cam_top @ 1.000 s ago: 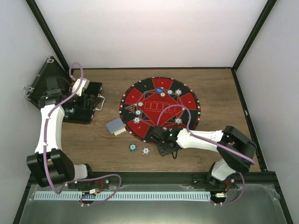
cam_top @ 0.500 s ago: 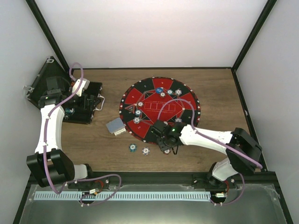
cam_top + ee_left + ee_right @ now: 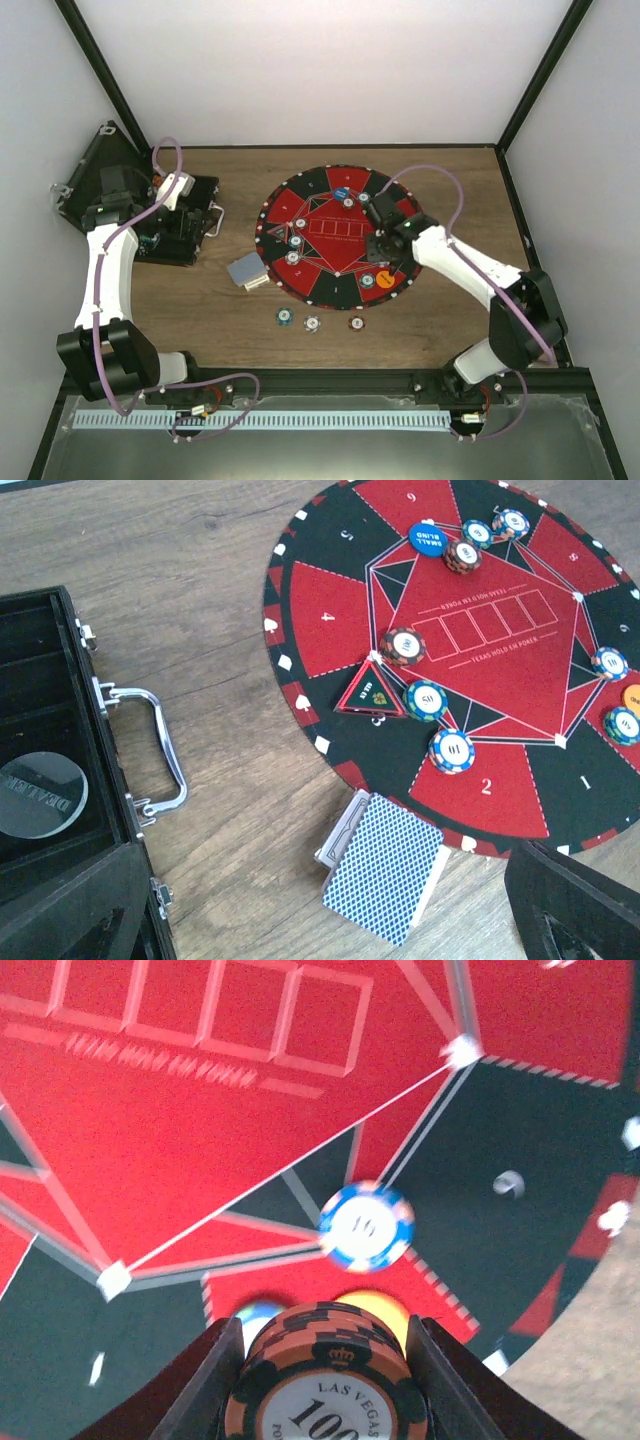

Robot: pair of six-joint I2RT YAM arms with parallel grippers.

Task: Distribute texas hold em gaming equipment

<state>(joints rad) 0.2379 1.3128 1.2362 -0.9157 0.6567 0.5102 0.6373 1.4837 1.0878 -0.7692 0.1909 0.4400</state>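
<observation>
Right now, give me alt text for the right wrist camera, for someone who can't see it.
The right gripper clamps an orange-and-black chip marked 100, over the red-and-black mat. A blue-and-white chip marked 10 lies on the mat just ahead.

Wood-grain table (image 3: 210,600), brown and matt, with faint knots in the surface. On it lies the mat (image 3: 330,610) — flat printed red and black, dull, no shine; felt or rubber, hard to tell. The case (image 3: 30,630) looks like hard black plastic, and its handle (image 3: 165,750) is bright polished metal catching the light. Inside sits a clear glossy plastic disc (image 3: 40,795). The cards (image 3: 385,875) look like smooth coated paper. The chips (image 3: 450,750) have a soft sheen. On the right wrist, the chip (image 3: 325,1390) in the right gripper (image 3: 320,1345) carries a smooth white label — the fingers (image 3: 205,1385) are matt black plastic. The arms (image 3: 105,270) have white, slightly glossy shells.
</observation>
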